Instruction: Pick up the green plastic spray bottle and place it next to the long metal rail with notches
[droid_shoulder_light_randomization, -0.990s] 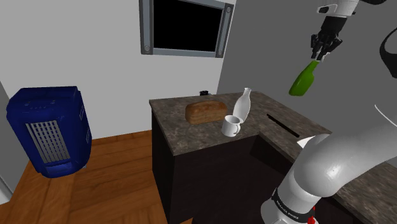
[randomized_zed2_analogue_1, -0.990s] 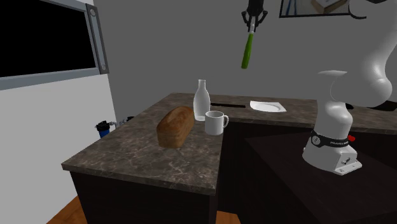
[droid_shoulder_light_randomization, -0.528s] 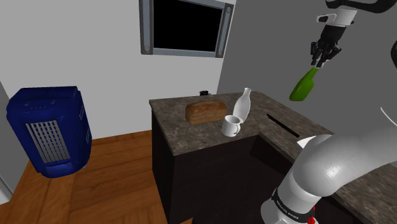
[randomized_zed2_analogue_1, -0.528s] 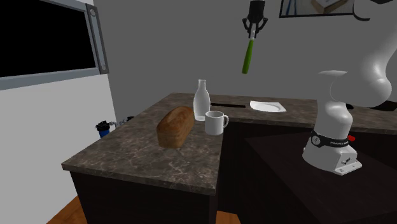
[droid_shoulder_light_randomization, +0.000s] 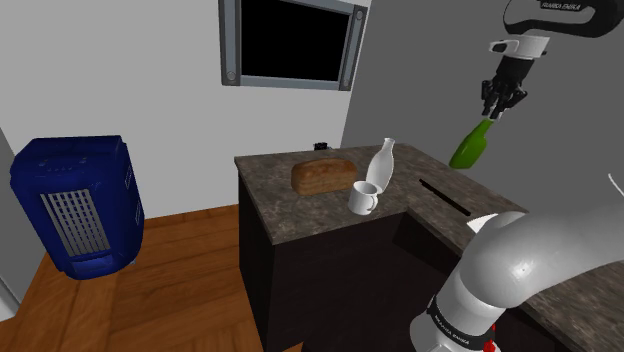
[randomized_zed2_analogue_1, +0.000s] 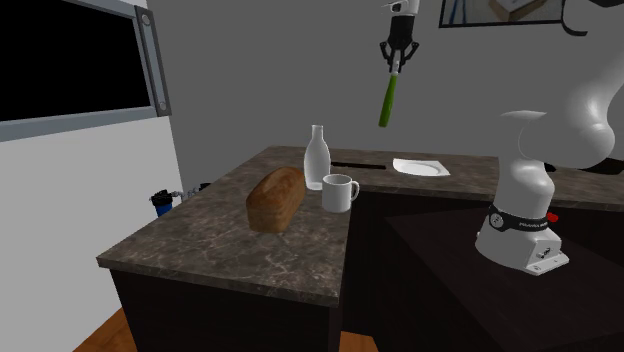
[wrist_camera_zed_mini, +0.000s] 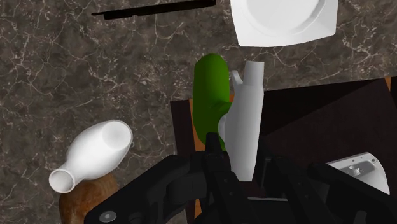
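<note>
Over the last second the claw (droid_shoulder_light_randomization: 497, 108) has come down, carrying the green bottle (droid_shoulder_light_randomization: 468, 146) with it. In the shoulder view both now sit lower and a little further left. In the second exterior view they hang lower too, nearer the worktop (randomized_zed2_analogue_1: 210, 245). More of the arm (droid_shoulder_light_randomization: 560, 15) now shows at the shoulder view's top edge.

A dark, white-veined stone L-shaped countertop (droid_shoulder_light_randomization: 285, 215) on black cabinet fronts (droid_shoulder_light_randomization: 320, 290) lay well below the jaws. Behind the jaws stood a plain grey wall (droid_shoulder_light_randomization: 420, 90). Off to their side, toward the shoulder view's left, a paler wall (droid_shoulder_light_randomization: 120, 70) carried a grey-framed black window (droid_shoulder_light_randomization: 292, 45). Far beneath the jaws, a brown wooden plank floor (droid_shoulder_light_randomization: 170, 290) held a blue box-shaped appliance with a white grille (droid_shoulder_light_randomization: 78, 205).
</note>
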